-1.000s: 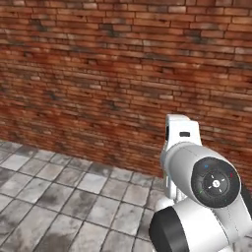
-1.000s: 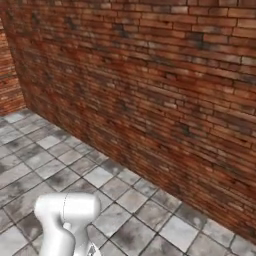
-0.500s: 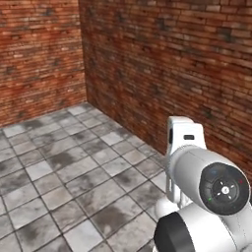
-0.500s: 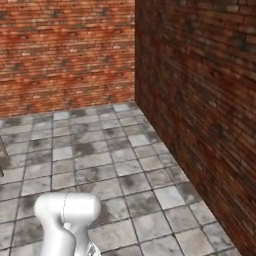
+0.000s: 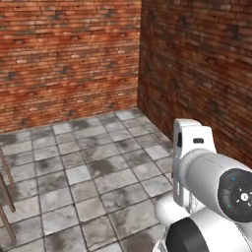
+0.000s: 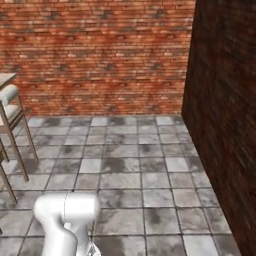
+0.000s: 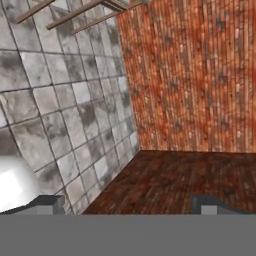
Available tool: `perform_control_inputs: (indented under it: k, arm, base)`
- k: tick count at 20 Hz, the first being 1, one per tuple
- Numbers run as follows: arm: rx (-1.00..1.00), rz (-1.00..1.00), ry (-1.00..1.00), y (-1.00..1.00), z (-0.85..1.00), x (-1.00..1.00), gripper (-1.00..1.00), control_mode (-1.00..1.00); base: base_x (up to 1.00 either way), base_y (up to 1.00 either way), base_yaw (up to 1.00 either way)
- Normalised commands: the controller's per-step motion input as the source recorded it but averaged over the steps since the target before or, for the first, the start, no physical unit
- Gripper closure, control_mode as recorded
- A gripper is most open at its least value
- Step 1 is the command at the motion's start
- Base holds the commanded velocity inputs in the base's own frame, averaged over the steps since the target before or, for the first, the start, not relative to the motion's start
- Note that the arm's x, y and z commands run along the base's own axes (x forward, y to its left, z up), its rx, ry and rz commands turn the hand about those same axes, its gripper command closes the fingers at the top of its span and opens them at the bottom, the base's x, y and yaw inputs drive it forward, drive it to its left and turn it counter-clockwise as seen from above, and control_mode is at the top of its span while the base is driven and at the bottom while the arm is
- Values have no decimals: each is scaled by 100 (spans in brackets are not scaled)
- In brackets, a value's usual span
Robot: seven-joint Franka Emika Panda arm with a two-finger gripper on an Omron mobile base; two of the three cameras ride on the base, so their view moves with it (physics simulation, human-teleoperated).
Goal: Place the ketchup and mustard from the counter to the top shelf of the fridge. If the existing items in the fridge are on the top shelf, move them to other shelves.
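Observation:
The ketchup, the mustard, the counter and the fridge with its shelves are out of view. My white arm rises at the lower right of the left base view [image 5: 211,197] and at the lower left of the right base view [image 6: 65,220]. In the hand view my gripper [image 7: 130,205] is open. Its two dark fingertips [image 7: 47,204] stand far apart, with nothing between them. They point at a corner where tiled floor meets brick wall.
Two red brick walls [image 5: 69,54] meet in a corner [image 6: 192,100] ahead over a grey tiled floor [image 5: 98,167]. A wooden stool [image 6: 12,125] stands at the left. Its legs also cross the left base view's left edge [image 5: 5,197] and the hand view's top [image 7: 75,12].
The whole picture has swung: the base has turned, so the wall corner slid to the right in both base views and the stool came in at the left. The gripper stayed open.

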Motion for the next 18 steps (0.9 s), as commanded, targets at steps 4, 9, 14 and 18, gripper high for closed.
perform_control_inputs:
  k: [4, 9, 14, 18]
  arm:
    - [0, 0, 0, 0, 0, 0, -100, 100]
    - [0, 0, 0, 0, 0, 0, -100, 100]
    - [0, 0, 0, 0, 0, 0, -100, 100]
    - [0, 0, 0, 0, 0, 0, -100, 100]
  base:
    - [100, 0, 24]
    - [100, 0, 17]
    - [100, 1, 16]
    - [100, 2, 15]
